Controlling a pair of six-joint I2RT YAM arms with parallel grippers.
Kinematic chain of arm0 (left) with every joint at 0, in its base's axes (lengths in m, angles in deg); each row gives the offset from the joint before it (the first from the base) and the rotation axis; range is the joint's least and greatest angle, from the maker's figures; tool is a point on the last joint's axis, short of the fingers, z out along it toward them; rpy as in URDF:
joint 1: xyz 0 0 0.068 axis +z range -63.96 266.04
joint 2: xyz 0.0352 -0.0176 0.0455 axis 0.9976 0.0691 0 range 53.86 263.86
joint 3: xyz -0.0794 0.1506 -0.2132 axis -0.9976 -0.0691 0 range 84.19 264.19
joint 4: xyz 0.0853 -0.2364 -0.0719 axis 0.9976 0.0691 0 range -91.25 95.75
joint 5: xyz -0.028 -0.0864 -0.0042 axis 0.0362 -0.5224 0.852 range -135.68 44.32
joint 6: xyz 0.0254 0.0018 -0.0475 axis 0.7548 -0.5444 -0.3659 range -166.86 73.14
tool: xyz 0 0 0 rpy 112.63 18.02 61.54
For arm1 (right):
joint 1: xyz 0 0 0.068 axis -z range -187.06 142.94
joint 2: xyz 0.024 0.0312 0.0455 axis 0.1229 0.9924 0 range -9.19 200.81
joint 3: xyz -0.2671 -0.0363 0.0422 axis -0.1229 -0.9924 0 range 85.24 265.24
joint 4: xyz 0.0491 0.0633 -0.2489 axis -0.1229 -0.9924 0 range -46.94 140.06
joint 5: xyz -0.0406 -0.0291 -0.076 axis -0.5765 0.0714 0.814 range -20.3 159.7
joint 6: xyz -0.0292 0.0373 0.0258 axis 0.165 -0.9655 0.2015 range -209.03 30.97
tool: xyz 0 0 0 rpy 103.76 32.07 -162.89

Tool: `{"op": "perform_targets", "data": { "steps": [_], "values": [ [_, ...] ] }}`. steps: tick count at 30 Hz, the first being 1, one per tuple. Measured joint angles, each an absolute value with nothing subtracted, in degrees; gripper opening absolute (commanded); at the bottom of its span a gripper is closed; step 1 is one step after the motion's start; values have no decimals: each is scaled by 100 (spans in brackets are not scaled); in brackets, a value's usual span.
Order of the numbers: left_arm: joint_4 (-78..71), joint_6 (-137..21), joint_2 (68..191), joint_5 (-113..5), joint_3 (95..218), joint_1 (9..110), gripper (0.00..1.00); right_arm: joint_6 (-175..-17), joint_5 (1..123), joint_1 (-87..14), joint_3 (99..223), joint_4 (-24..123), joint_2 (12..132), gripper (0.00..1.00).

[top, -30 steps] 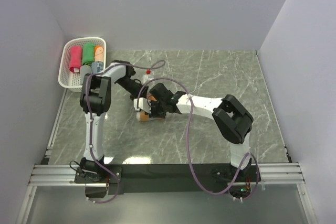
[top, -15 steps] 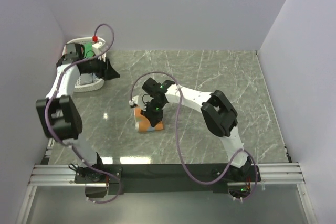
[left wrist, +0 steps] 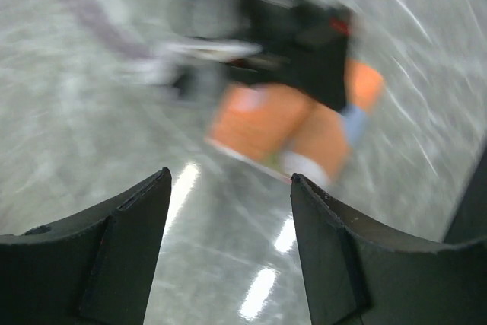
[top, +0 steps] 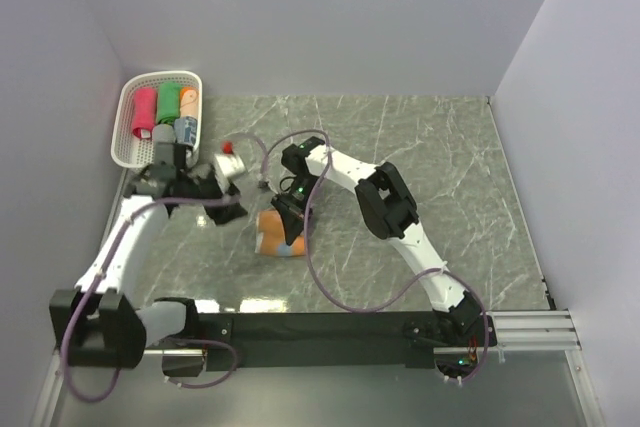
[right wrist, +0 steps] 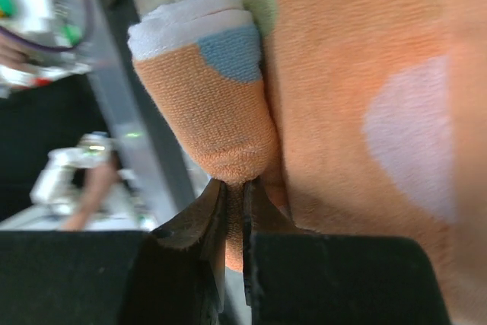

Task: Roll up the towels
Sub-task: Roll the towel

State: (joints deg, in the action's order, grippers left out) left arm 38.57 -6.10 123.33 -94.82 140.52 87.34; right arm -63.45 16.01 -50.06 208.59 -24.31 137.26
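Several rolls [top: 165, 107] sit in the basket [top: 122, 147] far left, so we read the current step as rolling the orange towel [top: 275, 237], which lies part-bunched in the middle of the table [top: 420, 147]. Left claw [left wrist: 230, 184] hangs just left of it, jaws wide, holding and touching nothing. Right claw [right wrist: 234, 188] is pinched narrow on a fold at that towel's edge; next move, we judge, needs the left to pin the cloth while the right turns it over.
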Motion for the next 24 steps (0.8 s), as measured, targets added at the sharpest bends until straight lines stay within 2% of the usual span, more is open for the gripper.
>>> {"op": "perform_targets", "data": {
  "steps": [6,11,17,19,21,24],
  "values": [
    [3981,72,11371,-8457,12859,6649,72,-6769,1020,-4836,20935,-2778,14080,0],
    [3450,41,11677,-7487,12498,5281,70,-7027,805,-4726,20935,-2793,14190,2],
    [2355,-9,12508,-6525,12426,4557,70,-7211,727,-4680,20889,-2763,14216,3],
    [2126,-1,12661,-6363,12424,4492,68,-7232,700,-4665,20852,-2752,14216,8],
    [1973,8,12869,-6256,12424,4463,63,-7274,657,-4645,20797,-2737,14216,18],
    [1994,26,13135,-6175,12424,4454,55,-7361,574,-4600,20714,-2721,14216,22]
  ]
}}
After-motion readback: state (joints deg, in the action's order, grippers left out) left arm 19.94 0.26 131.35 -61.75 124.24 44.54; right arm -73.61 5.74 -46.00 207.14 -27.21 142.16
